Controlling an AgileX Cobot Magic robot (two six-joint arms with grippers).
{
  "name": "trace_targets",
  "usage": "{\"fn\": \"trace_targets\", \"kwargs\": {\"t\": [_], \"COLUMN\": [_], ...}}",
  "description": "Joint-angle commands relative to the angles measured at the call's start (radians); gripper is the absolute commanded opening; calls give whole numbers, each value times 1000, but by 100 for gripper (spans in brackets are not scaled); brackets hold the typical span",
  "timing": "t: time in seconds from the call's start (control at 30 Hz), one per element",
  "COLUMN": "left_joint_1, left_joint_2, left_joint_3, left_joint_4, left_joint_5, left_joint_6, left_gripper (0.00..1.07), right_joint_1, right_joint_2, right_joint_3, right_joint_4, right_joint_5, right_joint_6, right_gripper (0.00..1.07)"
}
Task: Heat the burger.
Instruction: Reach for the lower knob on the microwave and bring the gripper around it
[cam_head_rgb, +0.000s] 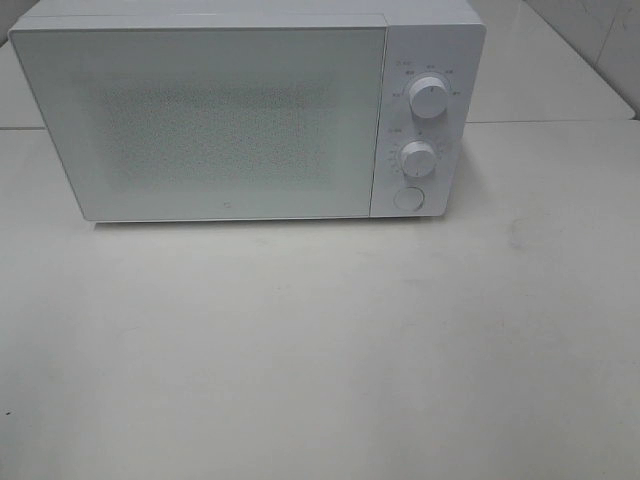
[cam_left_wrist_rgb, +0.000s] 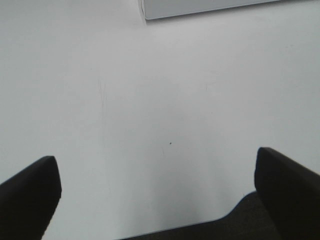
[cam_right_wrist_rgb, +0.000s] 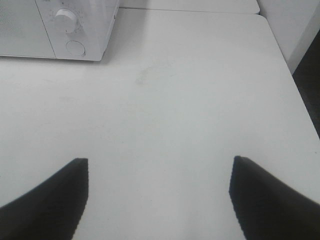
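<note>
- burger: not visible in any view, cannot tell where; microwave (cam_head_rgb: 230, 110) door shut, window too frosted to see through
- left gripper (cam_left_wrist_rgb: 156, 160), right gripper (cam_right_wrist_rgb: 160, 161): jaws wide apart, empty, over table (cam_head_rgb: 320, 350)

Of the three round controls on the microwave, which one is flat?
The lowest one, the button. The upper knob and the lower knob above it stick out from the microwave; the button lies flush.
</note>
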Motion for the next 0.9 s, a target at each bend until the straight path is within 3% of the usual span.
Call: {"fn": "trace_targets", "kwargs": {"t": [0.03, 0.27, 0.5, 0.9], "left_joint_1": [4, 4, 81, 76], "left_joint_2": [-80, -169, -275, -270], "left_joint_3": [2, 2, 1, 3], "left_joint_4": [-11, -49, -47, -52], "left_joint_5": [2, 0, -1, 0], "left_joint_6": [-2, -6, -6, -6], "left_gripper": [101, 101, 101, 100], "right_joint_1": [-7, -7, -7, -7], "right_joint_2": [-27, -27, -27, -26], "right_joint_3": [0, 0, 0, 0], "right_joint_4": [-2, -2, -2, -1], "right_joint_5": [-8, -8, -8, -8], "right_joint_6": [0, 0, 0, 0], "right_gripper": [75, 75, 75, 75]}}
